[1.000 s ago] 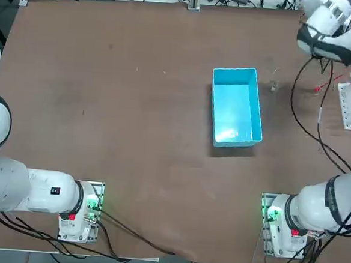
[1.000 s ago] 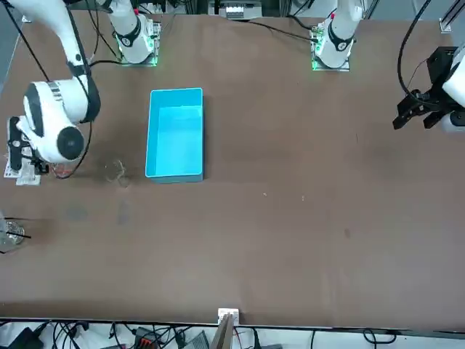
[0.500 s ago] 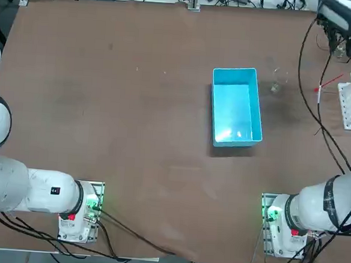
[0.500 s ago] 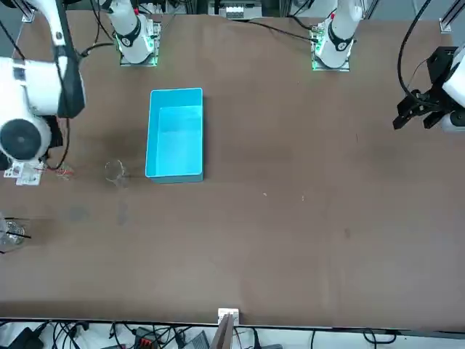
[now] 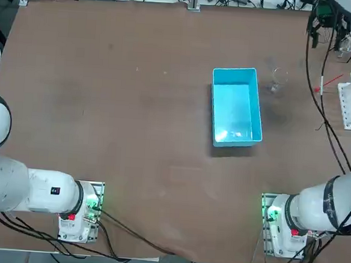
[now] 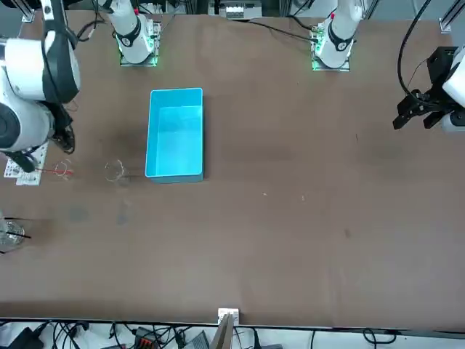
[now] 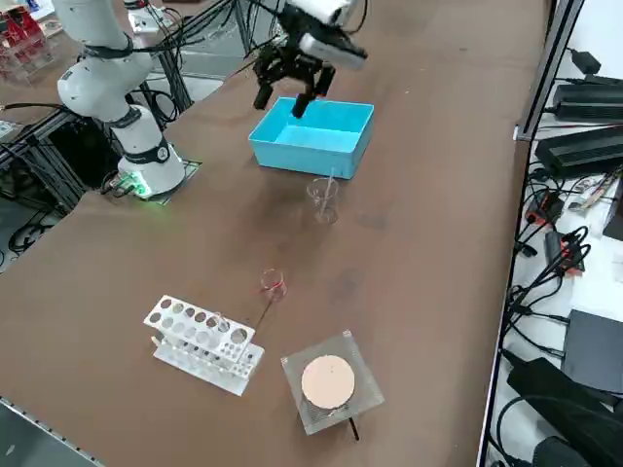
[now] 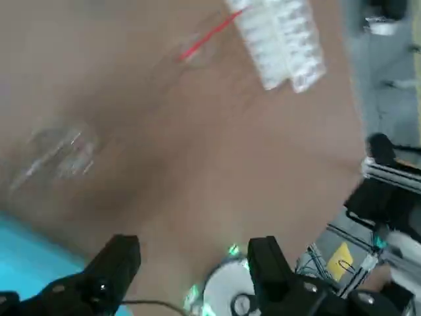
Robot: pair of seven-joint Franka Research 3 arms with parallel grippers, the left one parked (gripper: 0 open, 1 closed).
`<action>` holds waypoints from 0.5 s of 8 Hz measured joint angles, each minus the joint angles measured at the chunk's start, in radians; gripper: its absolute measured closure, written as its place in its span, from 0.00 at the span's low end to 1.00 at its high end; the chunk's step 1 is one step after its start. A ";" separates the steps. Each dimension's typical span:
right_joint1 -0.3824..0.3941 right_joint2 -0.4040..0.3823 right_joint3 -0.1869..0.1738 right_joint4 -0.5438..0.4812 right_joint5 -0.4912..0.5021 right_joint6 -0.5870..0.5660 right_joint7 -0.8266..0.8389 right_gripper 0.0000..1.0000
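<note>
We are in a lab: a test-tube rack [image 7: 202, 342] and glass beaker [image 7: 324, 199] stand on the table [image 7: 438, 146], with cables [image 7: 550, 253] and black boxes [image 7: 589, 97] alongside.

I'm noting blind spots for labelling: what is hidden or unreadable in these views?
Front view: the right arm covers part of the test tube rack; the left edge cuts off the square plate.
Top view: the open right gripper is raised over the far right corner of the table; both of its fingers show from under the wrist above.
Right side view: the red-marked item is too small to identify; the beaker's contents cannot be told.
</note>
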 joint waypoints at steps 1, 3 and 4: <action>0.002 -0.020 -0.023 0.000 0.112 0.004 -0.113 0.00; 0.000 -0.063 -0.083 0.000 0.221 0.038 -0.391 0.00; 0.000 -0.085 -0.094 -0.003 0.238 0.092 -0.498 0.00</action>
